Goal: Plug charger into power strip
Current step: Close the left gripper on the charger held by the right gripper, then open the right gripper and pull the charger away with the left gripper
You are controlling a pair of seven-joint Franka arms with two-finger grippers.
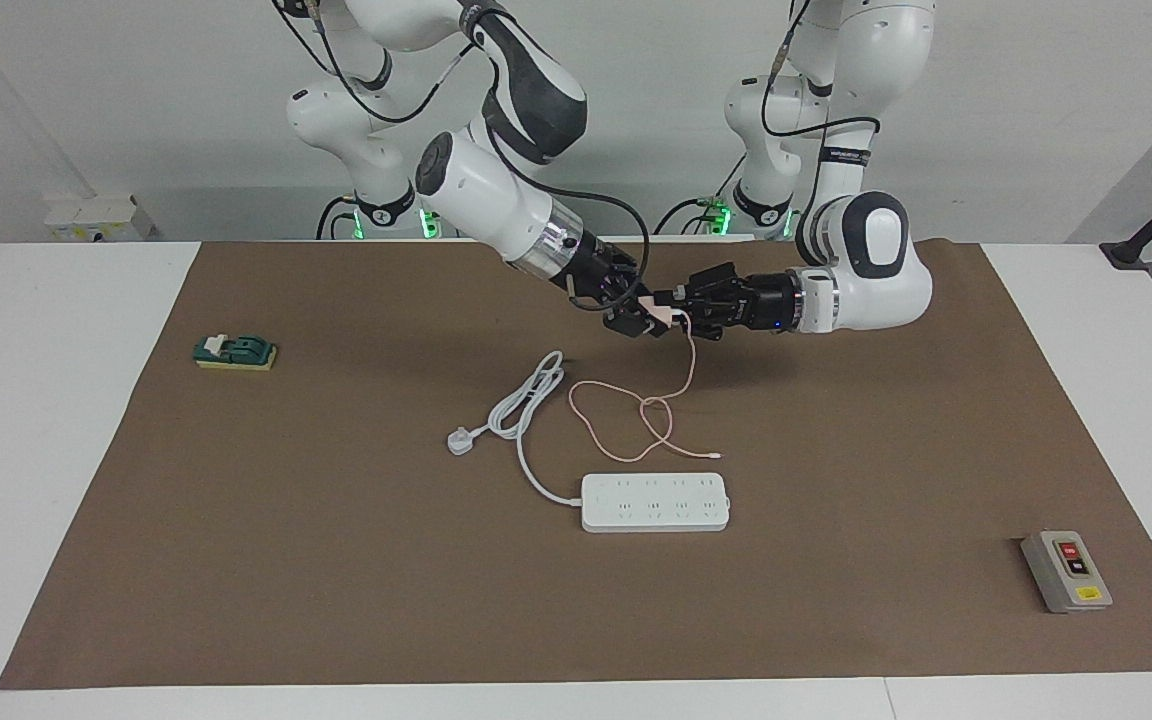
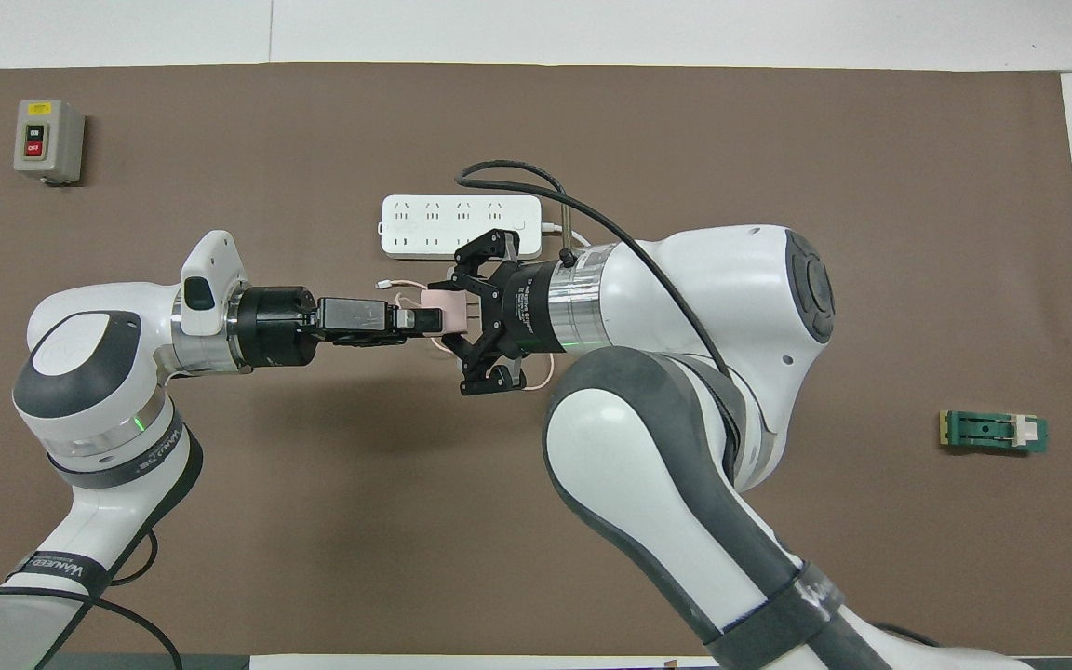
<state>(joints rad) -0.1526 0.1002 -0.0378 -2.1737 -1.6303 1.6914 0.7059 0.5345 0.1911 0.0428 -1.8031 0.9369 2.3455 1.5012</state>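
The charger [image 1: 658, 314] is off the tabletop [image 1: 66, 420], held in the air between the two grippers over the brown mat [image 1: 336, 560], above the stretch of mat that lies nearer to the robots than the power strip [image 1: 655, 502]. None of the plugging is done: every socket on the power strip is empty, and the strip lies flat on the mat with its thick white cord [image 1: 526, 410] and three-pin plug [image 1: 460, 440] trailing toward the right arm's end.

Read across the facing view, the right gripper [image 1: 633, 316] comes first, its fingers closed on the pink cube, gripping it from both sides. Next is the charger, with its thin pink cable [image 1: 636, 420] hanging down to the mat in loose loops that end just beside the power strip's nearer edge. Then comes the left gripper [image 1: 678, 316], level and pointed at the right one, its fingers narrow and clamped on the charger.

This looks like a hand-over or regrasp in mid-air. What remains is to settle the grip, turn the prongs downward, carry the charger over the power strip and press it into a socket.
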